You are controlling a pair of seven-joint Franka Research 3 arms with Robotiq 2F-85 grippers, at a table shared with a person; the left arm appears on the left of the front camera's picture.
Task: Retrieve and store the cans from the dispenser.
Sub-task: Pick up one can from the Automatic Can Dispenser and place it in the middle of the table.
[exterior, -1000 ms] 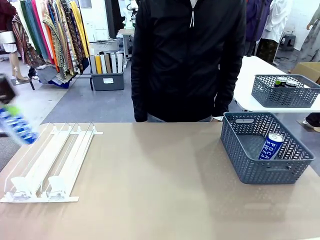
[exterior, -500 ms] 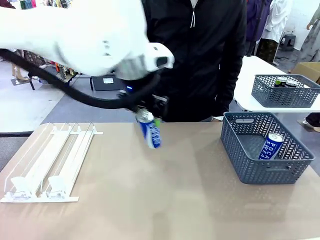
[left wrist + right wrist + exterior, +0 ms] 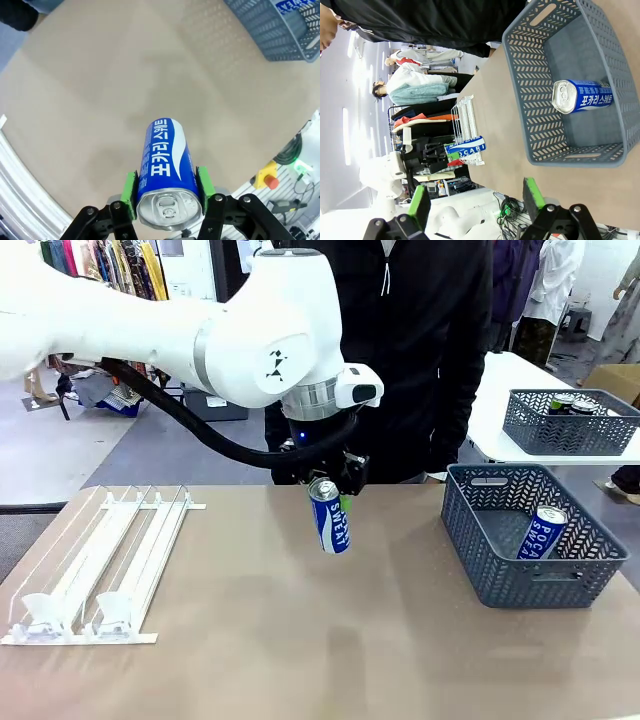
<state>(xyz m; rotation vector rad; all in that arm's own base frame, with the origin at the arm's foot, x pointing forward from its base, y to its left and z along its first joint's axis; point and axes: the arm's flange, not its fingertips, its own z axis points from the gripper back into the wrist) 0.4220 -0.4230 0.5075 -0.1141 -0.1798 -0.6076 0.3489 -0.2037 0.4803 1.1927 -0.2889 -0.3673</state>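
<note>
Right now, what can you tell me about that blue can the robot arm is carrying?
The can is a slim blue-and-white metal drink can with a silver pull-tab top and white lettering, some of it Korean, down its side. It hangs above the middle of the tan table, tilted a little, clear of the surface. The left claw is shut on it near the top, one green pad on each side. Nothing else touches it.

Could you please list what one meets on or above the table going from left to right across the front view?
Flat white-and-clear plastic dispenser rack → blue-and-white Pocari Sweat can held in the left end effector above the table → blue-grey mesh plastic basket → second blue-and-white can leaning inside it.
</note>
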